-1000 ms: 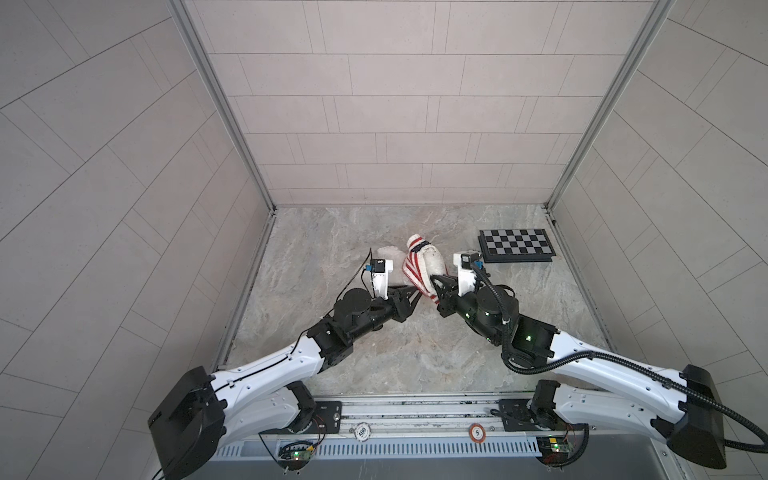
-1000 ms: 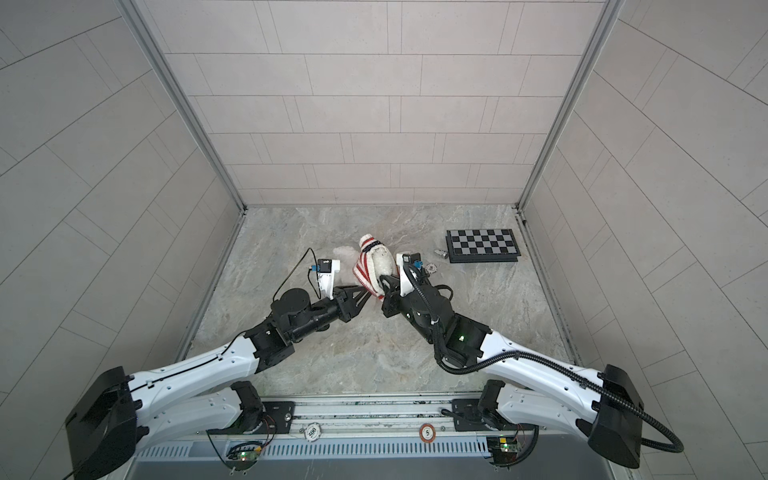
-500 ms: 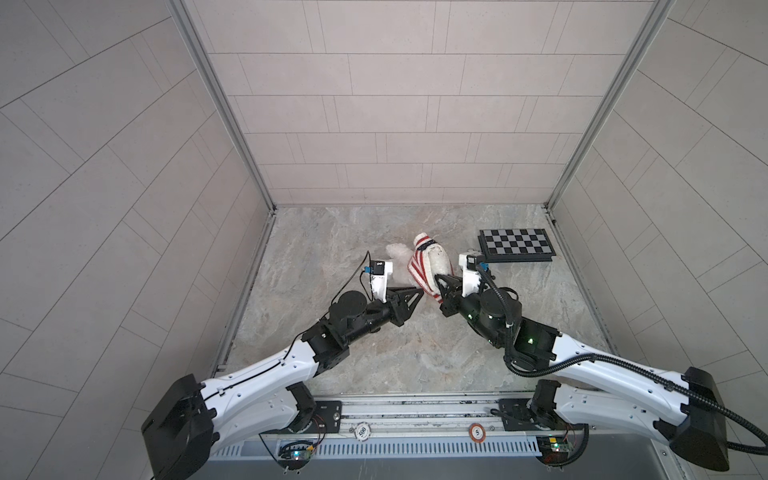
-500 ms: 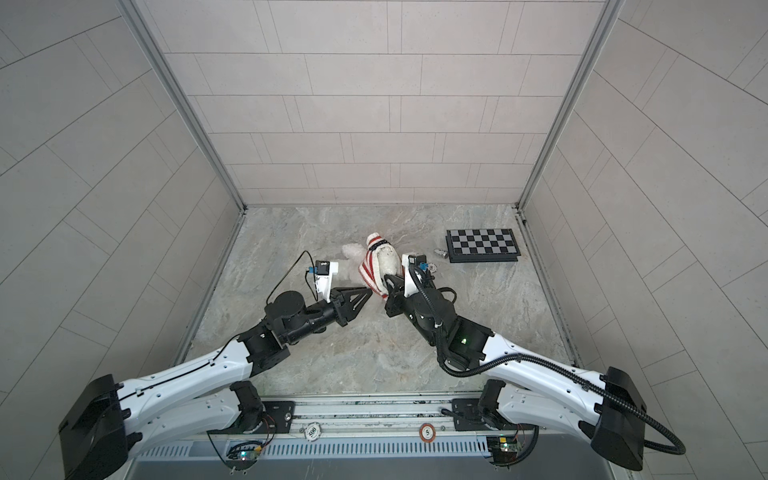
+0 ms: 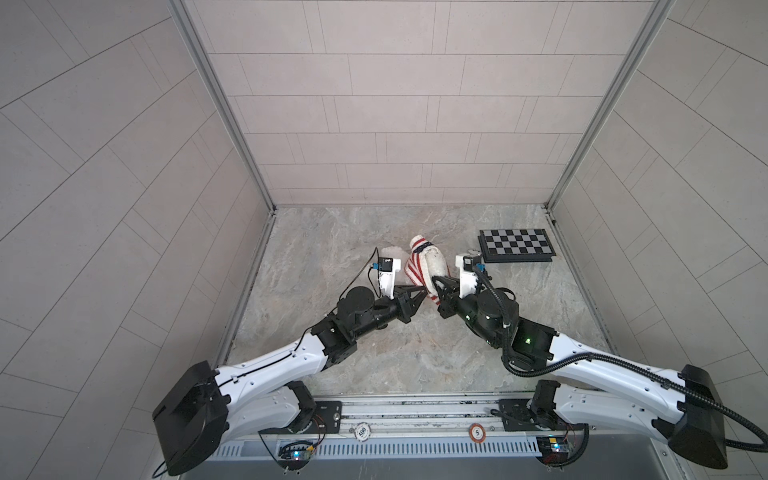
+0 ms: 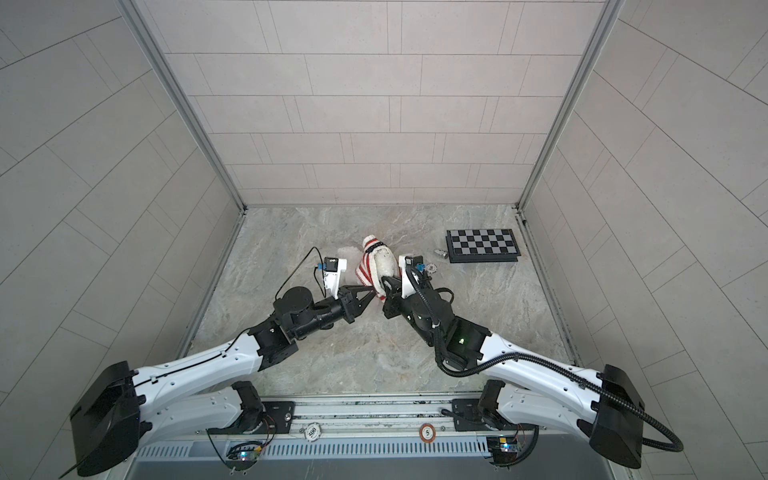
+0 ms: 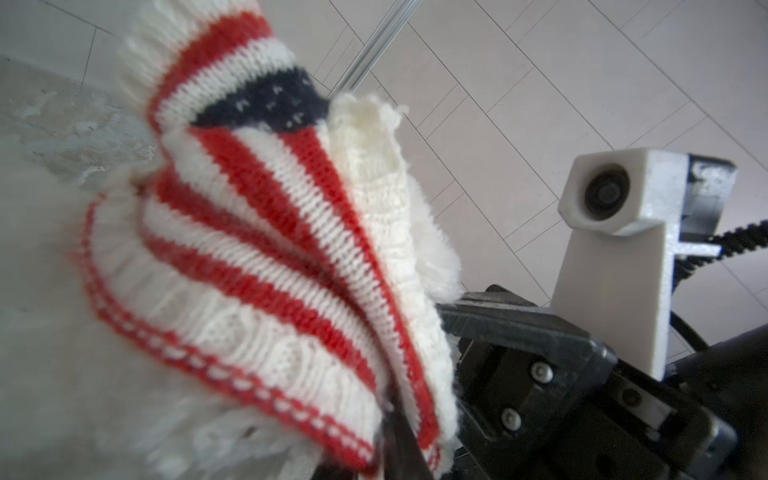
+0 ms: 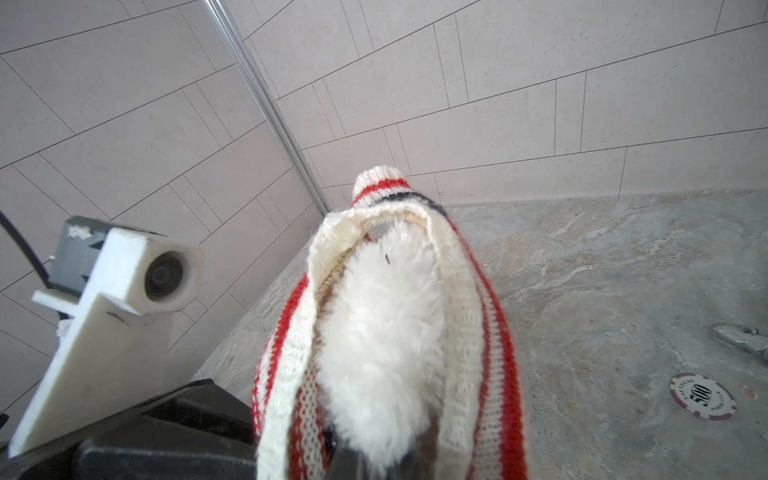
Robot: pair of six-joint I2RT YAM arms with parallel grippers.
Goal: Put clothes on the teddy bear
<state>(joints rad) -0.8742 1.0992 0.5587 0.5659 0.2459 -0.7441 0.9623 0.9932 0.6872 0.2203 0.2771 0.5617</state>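
The teddy bear (image 5: 435, 266), long-pile fluffy white plush, is at mid-table on the veined, stone-look tabletop (image 5: 332, 249); a ribbed knit sweater (image 5: 412, 269), red-and-white striped with a navy band, sheathes only one limb in a cone tapering toward the back wall; its cream hem gapes toward the arms, fur bulging out; the left gripper (image 5: 422, 292), jaws pinched almost together, holds the hem's left edge; the right gripper (image 5: 433, 285), jaws closed, grips the fur inside the opening; a flat chessboard (image 5: 516, 244) lies well apart.
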